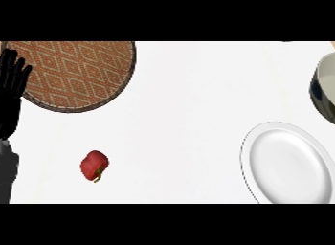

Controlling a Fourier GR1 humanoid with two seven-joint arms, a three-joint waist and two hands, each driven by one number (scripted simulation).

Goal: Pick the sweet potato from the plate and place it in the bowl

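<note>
- My left hand [5, 95] – shows at the view's left edge, resting with fingers straight and pointing up, holding nothing. The fingertips lie over the left rim of the woven mat. The grey forearm below it runs down to the lower edge.
- My right hand – shows nowhere in the head view.
- Woven mat [75, 72] – round, brown, with a pale diamond pattern and a darker rim. It sits at the upper left of the counter, its top cut off by the upper edge of the scene.
- Red pepper [94, 165] – small and glossy, with a short stem at its lower end. It lies alone on the bare counter at the lower left, below the mat and apart from it, just right of my forearm without touching it.
- Plate [290, 165] – white and round, at the lower right. Its face is bare; no sweet potato lies on it.
- Bowl [330, 91] – dark outside, pale cream inside, at the right edge and partly cut off by it. It stands above the plate, near it but apart. Nothing shows in the part of its inside that I can see.
- Sweet potato – I cannot find it anywhere in this view.
- Counter [191, 110] – white and smooth, with a strip of pale wood showing at the top corners.
</note>
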